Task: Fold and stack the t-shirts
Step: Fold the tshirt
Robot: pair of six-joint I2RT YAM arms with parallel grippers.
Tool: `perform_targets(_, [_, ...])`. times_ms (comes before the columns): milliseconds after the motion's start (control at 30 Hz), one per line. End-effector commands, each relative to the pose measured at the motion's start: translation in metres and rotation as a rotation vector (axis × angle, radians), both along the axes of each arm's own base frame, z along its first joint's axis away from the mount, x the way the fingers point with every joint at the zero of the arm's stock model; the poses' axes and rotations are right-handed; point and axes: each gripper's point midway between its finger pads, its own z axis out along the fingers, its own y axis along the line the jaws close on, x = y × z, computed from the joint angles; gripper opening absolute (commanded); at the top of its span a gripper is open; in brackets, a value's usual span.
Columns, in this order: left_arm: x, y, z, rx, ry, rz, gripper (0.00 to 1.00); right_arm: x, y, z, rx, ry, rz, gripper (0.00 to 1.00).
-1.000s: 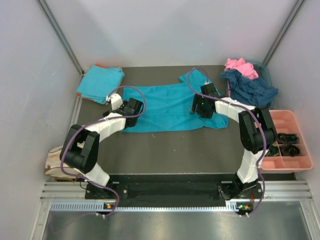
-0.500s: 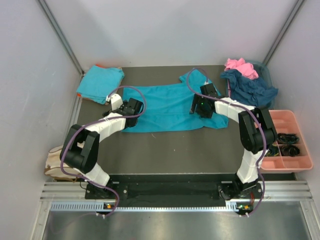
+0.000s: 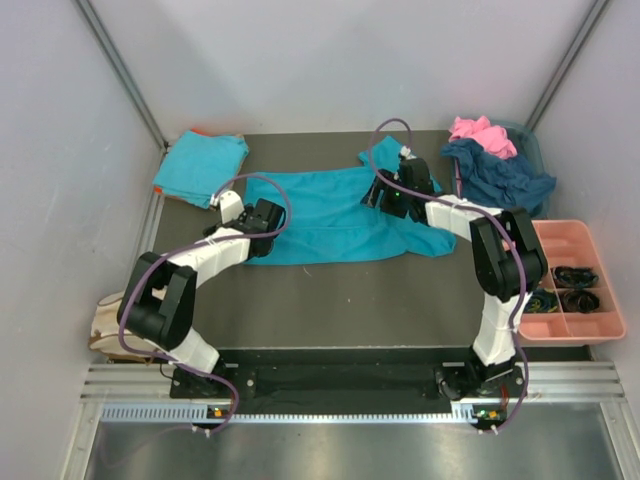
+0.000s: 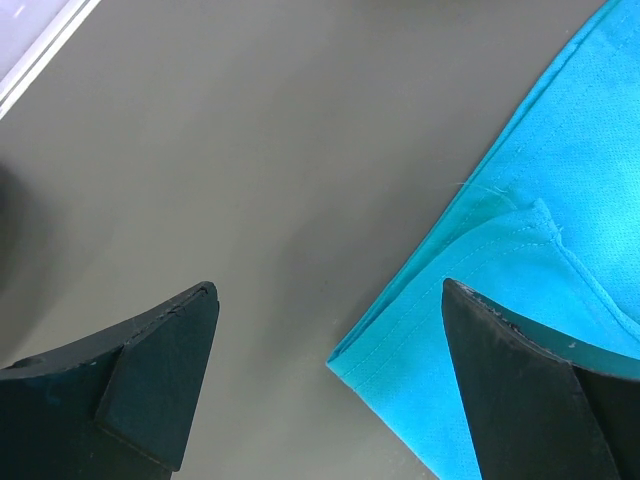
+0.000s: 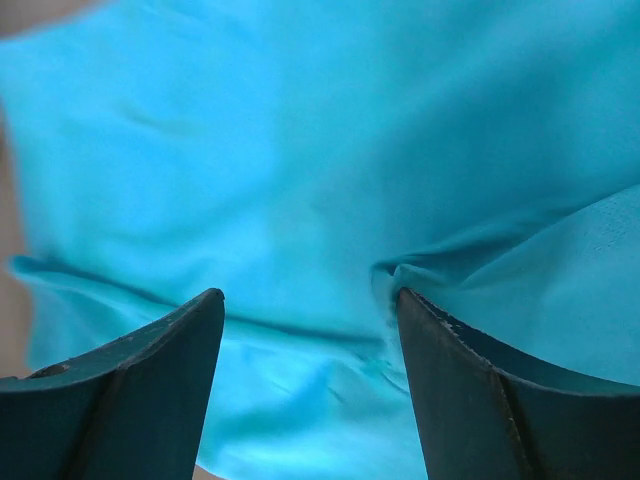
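Observation:
A teal t-shirt (image 3: 335,215) lies spread on the dark table. My left gripper (image 3: 268,212) is open at the shirt's left edge; in the left wrist view its jaws (image 4: 330,300) straddle a folded corner of the teal t-shirt (image 4: 520,250) without holding it. My right gripper (image 3: 385,193) is open low over the shirt's right upper part; the right wrist view shows only rumpled teal cloth (image 5: 300,170) between its fingers (image 5: 310,305). A folded teal t-shirt (image 3: 200,165) lies at the back left.
A pile of dark blue (image 3: 500,175) and pink (image 3: 480,130) clothes sits in a bin at the back right. A pink tray (image 3: 575,285) with dark items stands at the right edge. A beige object (image 3: 110,325) lies off the table's left side.
My right gripper has moved up and left across the shirt, towards its back edge. My left gripper has shifted slightly.

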Motion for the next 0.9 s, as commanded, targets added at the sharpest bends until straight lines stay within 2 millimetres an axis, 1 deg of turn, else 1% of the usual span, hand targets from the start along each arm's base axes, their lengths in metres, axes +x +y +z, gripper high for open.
perform_targets(0, [-0.004,0.008,0.014,0.010,-0.038,0.028,0.97,0.025,0.036,0.053,0.142,-0.192,0.084,0.70])
perform_targets(33, [-0.004,0.008,0.015,0.009,-0.041,0.029,0.97,0.029,0.039,0.058,0.143,-0.198,0.097,0.70])
perform_targets(167, [-0.003,0.006,0.015,0.006,-0.042,0.025,0.97,0.027,0.037,0.062,0.135,-0.212,0.098,0.70])
perform_targets(233, [-0.003,0.007,0.014,0.008,-0.038,0.026,0.97,0.023,0.032,0.058,0.111,-0.203,0.091,0.71])
perform_targets(300, [-0.004,0.006,0.012,0.009,-0.029,0.022,0.97,0.020,0.026,0.061,0.077,-0.202,0.083,0.71])
perform_targets(333, [-0.004,0.006,0.010,0.010,-0.024,0.022,0.97,0.021,0.018,0.059,0.043,-0.202,0.053,0.71])
perform_targets(400, [-0.005,0.006,0.006,0.011,-0.014,0.022,0.97,0.011,0.004,0.055,-0.025,-0.165,0.019,0.71])
perform_targets(433, [-0.006,0.006,0.004,0.009,-0.009,0.022,0.97,0.012,-0.008,0.055,-0.069,-0.170,-0.029,0.71])
perform_targets(467, [-0.007,0.006,0.003,0.004,-0.006,0.020,0.97,0.004,-0.017,0.047,-0.107,-0.130,-0.045,0.71])
perform_targets(500, [-0.007,0.004,0.002,-0.001,-0.007,0.018,0.96,-0.003,-0.024,0.046,-0.130,-0.124,-0.055,0.71])
perform_targets(533, [-0.008,0.004,0.000,-0.001,0.000,0.015,0.94,-0.006,-0.032,0.047,-0.157,-0.124,-0.082,0.71])
perform_targets(567, [-0.010,0.003,-0.002,-0.002,0.006,0.013,0.94,-0.012,-0.037,0.043,-0.175,-0.105,-0.089,0.71])
perform_targets(600, [-0.012,0.004,-0.005,0.000,0.012,0.012,0.93,-0.017,-0.042,0.044,-0.187,-0.105,-0.100,0.71])
perform_targets(667, [-0.015,0.004,-0.007,-0.006,0.013,0.013,0.90,-0.028,-0.047,0.039,-0.205,-0.072,-0.102,0.71])
perform_targets(733, [-0.021,0.005,-0.013,-0.012,0.023,0.014,0.87,-0.034,-0.051,0.037,-0.215,-0.051,-0.107,0.72])
perform_targets(767, [-0.024,0.004,-0.016,-0.019,0.030,0.011,0.86,-0.040,-0.053,0.033,-0.225,-0.022,-0.110,0.72])
perform_targets(833, [-0.026,0.003,-0.020,-0.030,0.033,0.005,0.84,-0.046,-0.058,0.028,-0.242,0.000,-0.120,0.72])
perform_targets(867, [-0.028,0.003,-0.021,-0.033,0.035,0.004,0.83,-0.053,-0.061,0.021,-0.254,0.028,-0.122,0.72])
